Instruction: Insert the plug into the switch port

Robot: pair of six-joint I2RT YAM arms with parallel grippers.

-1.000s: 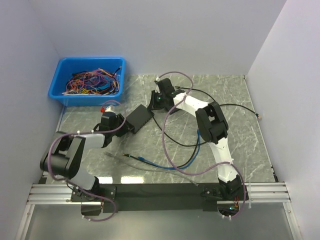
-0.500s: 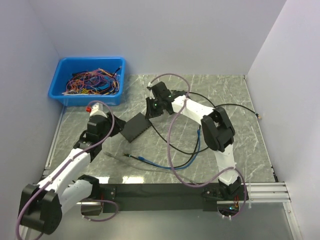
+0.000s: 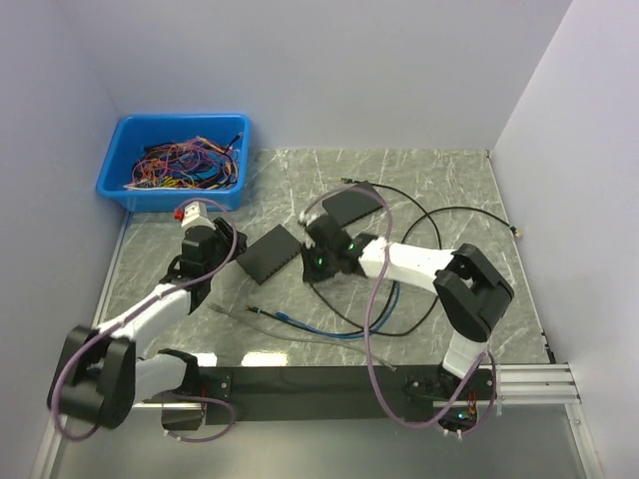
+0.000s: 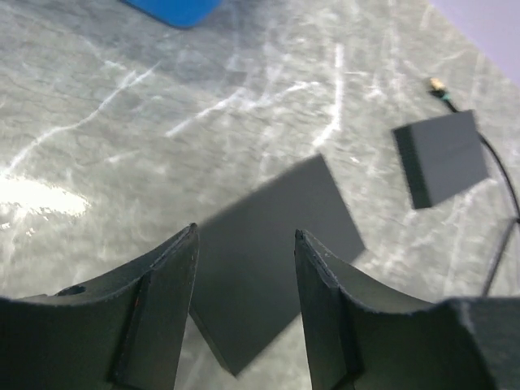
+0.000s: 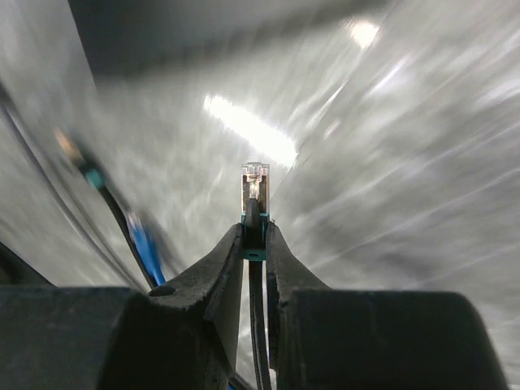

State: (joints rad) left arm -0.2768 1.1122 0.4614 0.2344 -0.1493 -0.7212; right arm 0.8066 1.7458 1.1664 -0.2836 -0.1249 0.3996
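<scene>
A flat black switch box (image 3: 270, 251) lies left of the table's centre; it also shows in the left wrist view (image 4: 276, 244). My left gripper (image 3: 222, 257) is open and empty just left of it, its jaws (image 4: 245, 236) framing the box's near corner without touching. My right gripper (image 3: 315, 261) sits at the box's right end, shut on a clear plug (image 5: 254, 183) with a teal boot and a black cable (image 3: 439, 215). The plug points forward from the fingertips (image 5: 254, 231). The right wrist view is blurred, and the port is not visible.
A second black box (image 3: 349, 207) lies behind the right gripper, also in the left wrist view (image 4: 443, 158). A blue bin (image 3: 175, 160) of coloured wires stands at the back left. A blue cable (image 3: 310, 327) and black loops lie near the front centre.
My right gripper has moved forward from the back to the switch box's right end, uncovering the second black box. My left arm has swung and its gripper shifted slightly.
</scene>
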